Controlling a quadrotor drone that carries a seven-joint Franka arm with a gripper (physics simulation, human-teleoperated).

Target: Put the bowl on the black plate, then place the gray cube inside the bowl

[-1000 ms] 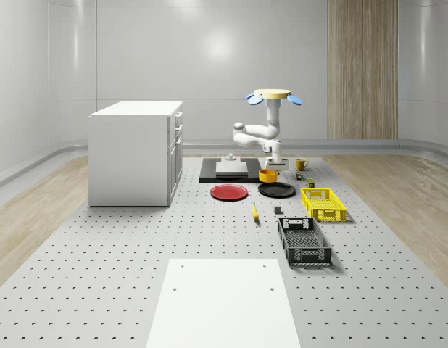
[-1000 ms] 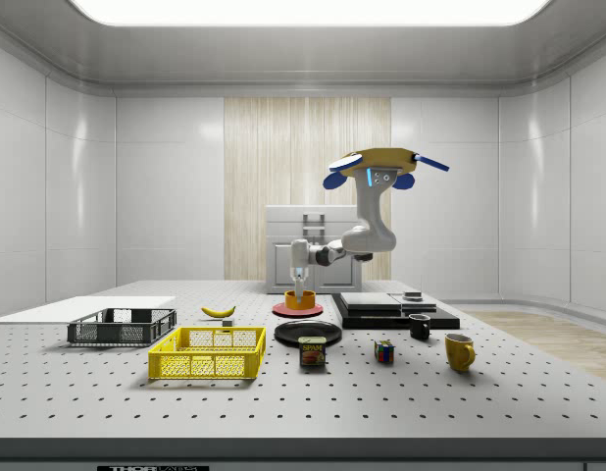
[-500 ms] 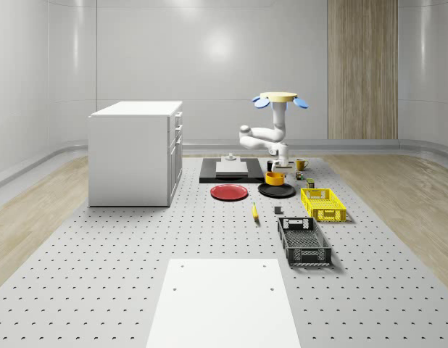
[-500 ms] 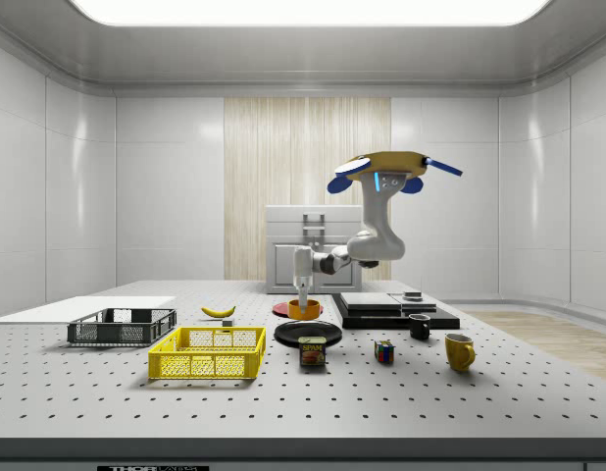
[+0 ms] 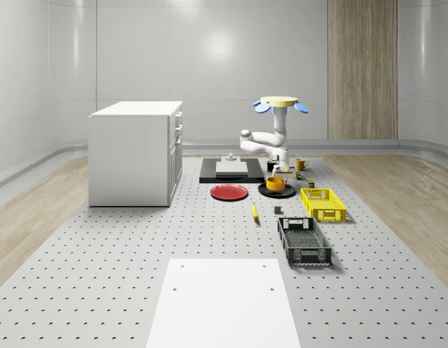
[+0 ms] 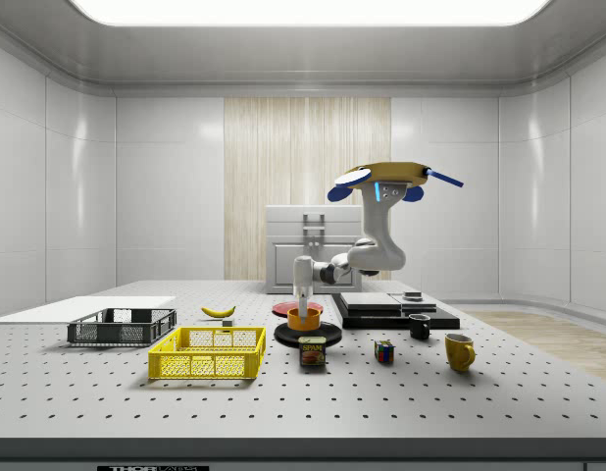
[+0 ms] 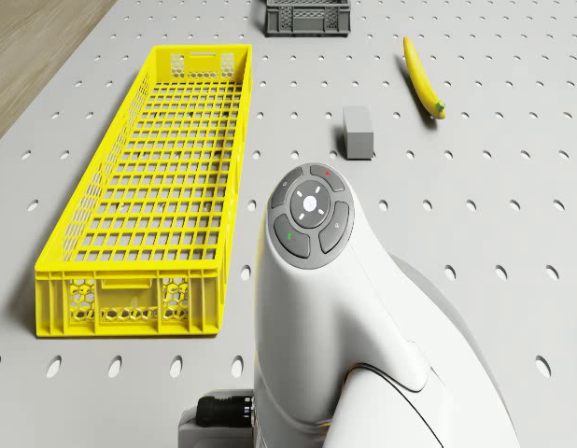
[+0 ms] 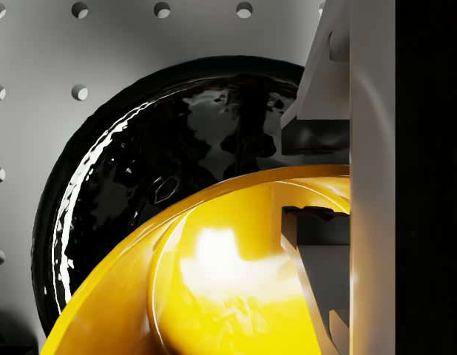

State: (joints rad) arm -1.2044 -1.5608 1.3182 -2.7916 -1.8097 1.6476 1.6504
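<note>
The orange-yellow bowl (image 5: 275,183) (image 6: 305,320) (image 8: 214,281) is held low over the black plate (image 5: 285,193) (image 6: 326,335) (image 8: 132,185); whether they touch I cannot tell. My gripper (image 5: 278,172) (image 6: 303,300) (image 8: 314,185) is shut on the bowl's rim, one finger (image 8: 317,133) outside and one inside. The drone (image 5: 280,104) (image 6: 391,177) hovers above and a little behind the plate, arm (image 7: 344,308) reaching down. The gray cube (image 5: 278,211) (image 7: 359,132) lies on the table between the banana and the yellow basket, in front of the plate.
A red plate (image 5: 229,192) lies beside the black one. Yellow basket (image 5: 322,204) (image 7: 158,196), black basket (image 5: 304,241), banana (image 5: 254,211) (image 7: 422,77), spam can (image 6: 312,351), coloured puzzle cube (image 6: 383,351) and two mugs (image 6: 459,351) stand around. A white cabinet (image 5: 137,152) stands at the whole-scene view's left.
Drone and arm have carried the bowl toward the whole-scene view's right, from the plate's left side to over its middle, and lowered it.
</note>
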